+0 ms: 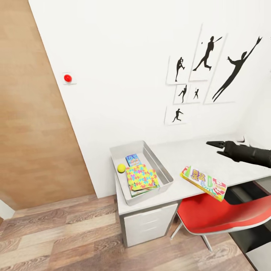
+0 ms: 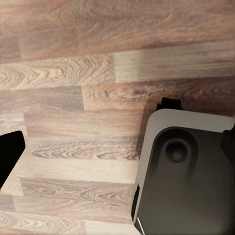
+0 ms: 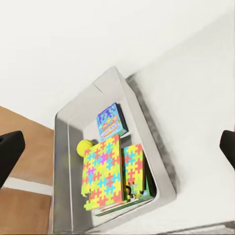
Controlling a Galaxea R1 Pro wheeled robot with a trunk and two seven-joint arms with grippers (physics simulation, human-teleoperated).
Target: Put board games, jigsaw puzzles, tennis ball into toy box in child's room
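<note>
The toy box (image 1: 167, 177) sits at the lower centre of the head view, on the left end of the table (image 1: 226, 160), hard against the white wall. Inside lie a blue board game (image 1: 132, 159), the tennis ball (image 1: 121, 168) just beside it, and the bright jigsaw puzzles (image 1: 141, 177) stacked over what looks like another flat box; whether both puzzles are there is clearer in the right wrist view, where two puzzle squares (image 3: 105, 174) overlap. One board game (image 1: 205, 183), green, red and yellow, lies on the table to the right of the box, overhanging the front edge above the red chair (image 1: 222, 216), so it appears to be the toy left to load. The right gripper (image 1: 215, 147) hovers at mid right above the table, fingers spread and empty, probably poised to reach for that game. In the left wrist view the left gripper (image 2: 117, 152) hangs with fingers wide apart, over the wood-plank floor (image 2: 73, 73) and the robot's dark base (image 2: 191, 181). Baseball silhouettes (image 1: 205, 56) hang on the wall at upper right.
</note>
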